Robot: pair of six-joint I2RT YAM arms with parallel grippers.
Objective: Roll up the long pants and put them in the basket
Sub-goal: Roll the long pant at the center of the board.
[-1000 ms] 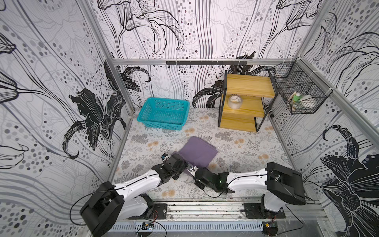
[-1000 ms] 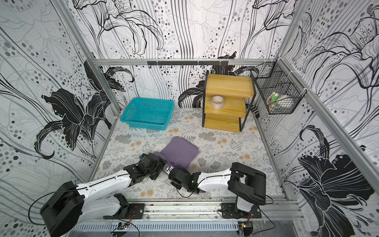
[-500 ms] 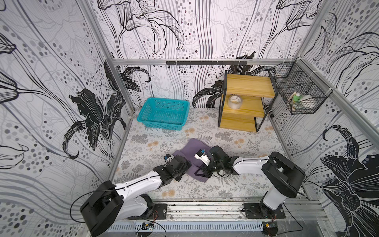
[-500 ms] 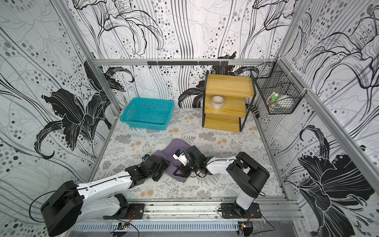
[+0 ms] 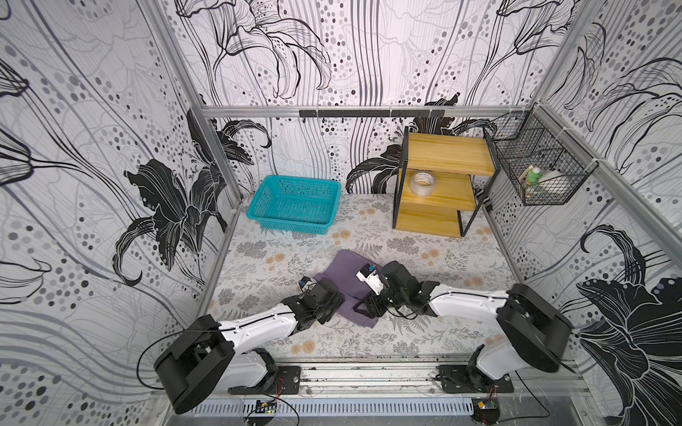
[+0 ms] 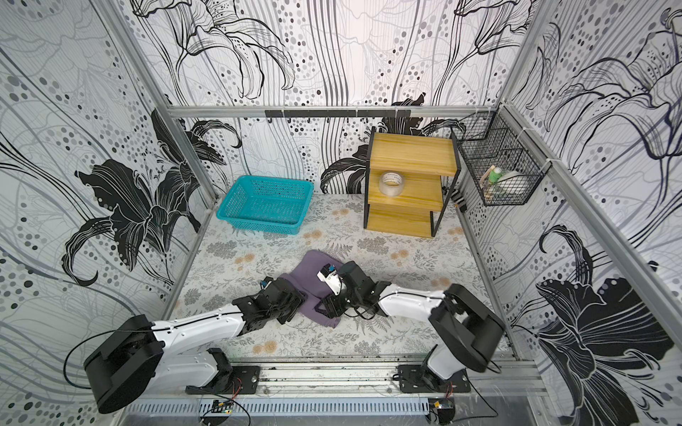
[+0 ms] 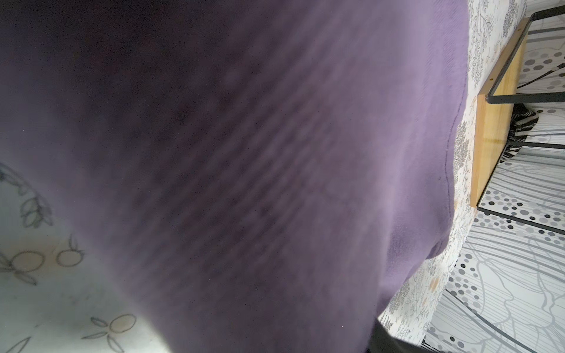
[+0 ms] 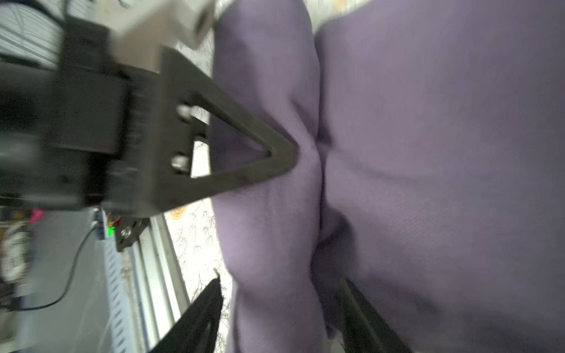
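right gripper (image 5: 363,309): jaws apart, a fold of pants (image 5: 348,271) between them, one fingertip (image 8: 284,152) on the cloth | left gripper (image 5: 337,300): at the pants' left edge, jaws hidden, cannot tell its state | pants: folded heap mid-table (image 5: 406,250), between both grippers | basket (image 5: 295,201): at back, well apart
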